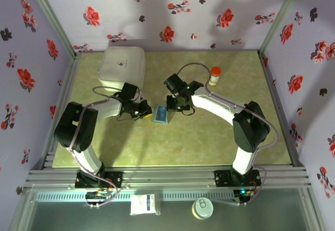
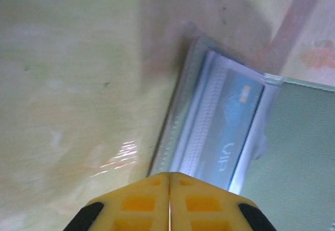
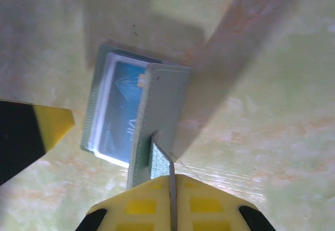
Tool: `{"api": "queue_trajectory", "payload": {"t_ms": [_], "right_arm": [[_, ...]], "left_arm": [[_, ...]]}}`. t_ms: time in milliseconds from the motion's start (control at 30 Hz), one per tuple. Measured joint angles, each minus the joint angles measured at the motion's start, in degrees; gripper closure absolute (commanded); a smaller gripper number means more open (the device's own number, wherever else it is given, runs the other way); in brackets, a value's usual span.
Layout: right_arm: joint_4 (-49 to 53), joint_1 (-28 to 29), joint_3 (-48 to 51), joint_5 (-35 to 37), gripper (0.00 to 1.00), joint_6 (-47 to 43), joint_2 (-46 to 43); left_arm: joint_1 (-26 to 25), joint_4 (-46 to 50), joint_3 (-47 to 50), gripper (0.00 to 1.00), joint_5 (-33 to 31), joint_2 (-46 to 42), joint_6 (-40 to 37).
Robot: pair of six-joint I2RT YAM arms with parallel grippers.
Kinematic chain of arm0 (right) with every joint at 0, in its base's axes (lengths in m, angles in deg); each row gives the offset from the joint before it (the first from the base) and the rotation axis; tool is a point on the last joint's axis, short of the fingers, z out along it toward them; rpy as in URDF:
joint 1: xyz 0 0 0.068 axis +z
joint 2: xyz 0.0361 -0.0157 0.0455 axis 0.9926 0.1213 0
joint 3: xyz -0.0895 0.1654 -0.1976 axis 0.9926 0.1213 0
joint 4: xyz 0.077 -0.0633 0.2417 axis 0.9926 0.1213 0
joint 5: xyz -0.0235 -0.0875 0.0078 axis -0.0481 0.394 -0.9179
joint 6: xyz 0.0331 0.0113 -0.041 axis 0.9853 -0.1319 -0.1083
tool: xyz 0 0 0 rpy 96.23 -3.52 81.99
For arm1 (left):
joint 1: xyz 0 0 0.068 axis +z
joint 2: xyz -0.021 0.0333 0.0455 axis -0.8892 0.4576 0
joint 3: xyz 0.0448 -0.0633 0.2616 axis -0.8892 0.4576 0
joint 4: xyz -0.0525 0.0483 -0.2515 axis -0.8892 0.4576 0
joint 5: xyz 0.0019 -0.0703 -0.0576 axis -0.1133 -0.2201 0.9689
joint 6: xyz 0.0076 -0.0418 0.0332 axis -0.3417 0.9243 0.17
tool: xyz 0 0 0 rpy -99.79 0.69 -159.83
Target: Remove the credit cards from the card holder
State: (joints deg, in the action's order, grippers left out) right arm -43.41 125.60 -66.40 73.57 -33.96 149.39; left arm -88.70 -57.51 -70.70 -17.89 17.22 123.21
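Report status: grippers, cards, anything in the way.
Right gripper shut on card holder flap. Left gripper shut, empty, beside holder. Blue card inside, not yet out. White box, small bottle well away.

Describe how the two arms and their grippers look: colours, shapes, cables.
The left arm and right arm have smooth white rounded links joined by chunky black joints, on black bases. A thin mauve cable loops along each. The left gripper and right gripper have yellow fingers with square recesses moulded in, black at the outer corners.
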Motion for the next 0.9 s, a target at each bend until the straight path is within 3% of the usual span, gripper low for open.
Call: {"api": "queue_trajectory", "payload": {"t_ms": [367,900], "right_arm": [[-0.8,-5.8,7.8,0.9,0.93,-1.0,-1.0],[-5.0,-6.6,9.3,0.5,0.94,-3.0,5.5]], "left_arm": [[-1.4,0.9,-2.9,0.97,-0.5,4.5,-0.2],[-1.5,2.8,-2.8,0.97,-3.1,4.7,-0.2]]}}
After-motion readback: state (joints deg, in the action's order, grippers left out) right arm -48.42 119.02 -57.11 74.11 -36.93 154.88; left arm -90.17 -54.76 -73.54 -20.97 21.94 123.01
